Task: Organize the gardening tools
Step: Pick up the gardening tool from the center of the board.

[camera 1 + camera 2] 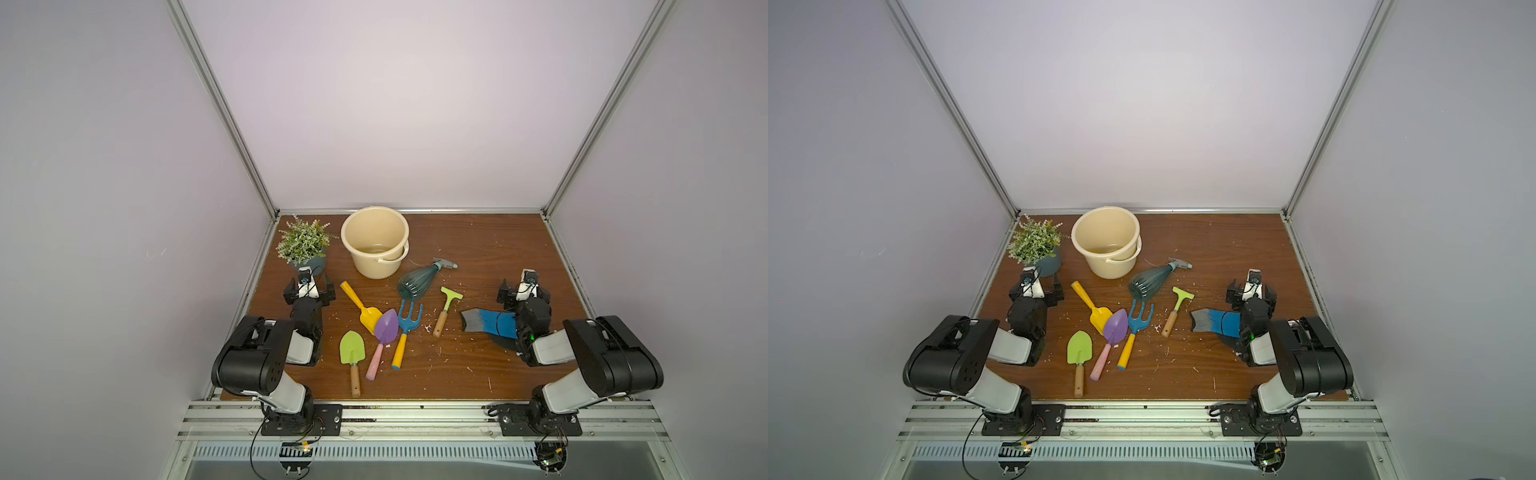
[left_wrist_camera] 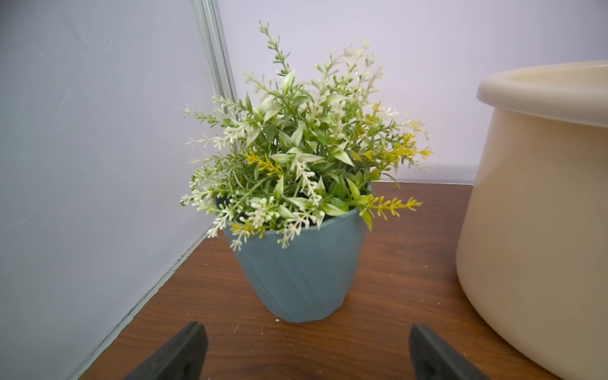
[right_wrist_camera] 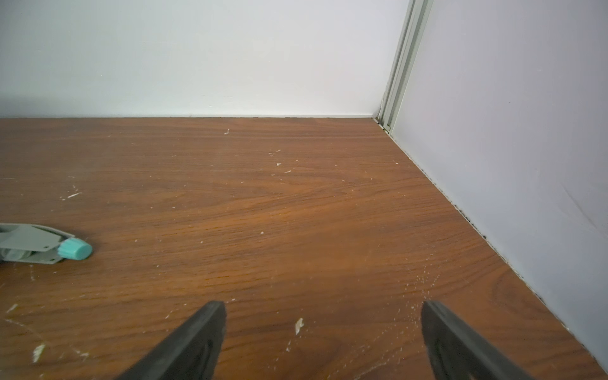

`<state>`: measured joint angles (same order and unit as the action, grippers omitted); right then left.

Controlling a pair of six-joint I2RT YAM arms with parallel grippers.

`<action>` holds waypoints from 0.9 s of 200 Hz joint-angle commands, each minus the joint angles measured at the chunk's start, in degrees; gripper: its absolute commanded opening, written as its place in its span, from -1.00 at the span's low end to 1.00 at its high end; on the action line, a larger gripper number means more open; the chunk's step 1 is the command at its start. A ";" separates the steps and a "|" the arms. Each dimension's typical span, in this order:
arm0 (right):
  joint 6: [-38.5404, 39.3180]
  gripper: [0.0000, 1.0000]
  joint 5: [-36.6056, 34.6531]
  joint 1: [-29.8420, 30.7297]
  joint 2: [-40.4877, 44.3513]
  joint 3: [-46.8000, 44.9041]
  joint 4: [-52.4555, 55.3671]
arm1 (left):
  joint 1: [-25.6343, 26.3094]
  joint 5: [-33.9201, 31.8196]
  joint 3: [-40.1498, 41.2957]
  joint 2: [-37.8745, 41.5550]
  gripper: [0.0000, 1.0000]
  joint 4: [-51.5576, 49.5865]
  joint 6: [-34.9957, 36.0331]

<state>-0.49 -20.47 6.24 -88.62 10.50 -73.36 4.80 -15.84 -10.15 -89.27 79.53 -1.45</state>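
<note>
Left fingers (image 2: 184, 355) and right fingers (image 3: 197, 335) spread, empty — best start is probably left straddling the handle of the yellow scoop (image 1: 359, 305) mid-length — then over to the bucket (image 1: 374, 266).

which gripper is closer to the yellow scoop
Left. The left gripper is beside the handle end of the yellow scoop; the right gripper is beyond the blue fork and lime-green hoe.
</note>
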 commanded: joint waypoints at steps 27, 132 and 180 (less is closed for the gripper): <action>-0.74 0.99 0.71 -0.26 1.39 1.36 -1.34 | -0.58 0.30 0.21 -0.21 0.99 0.89 0.49; -0.74 0.99 0.70 -0.26 1.34 1.36 -1.33 | -1.27 1.38 -0.16 -0.27 0.99 -0.10 0.10; -0.74 0.99 0.69 -0.24 1.30 1.45 -1.32 | -1.55 1.51 -0.22 -0.14 0.99 -0.31 -0.24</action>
<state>-0.49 -20.47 6.24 -88.60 10.50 -73.36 4.27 -15.20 -10.15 -89.27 79.46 -1.50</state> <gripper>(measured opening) 0.995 0.996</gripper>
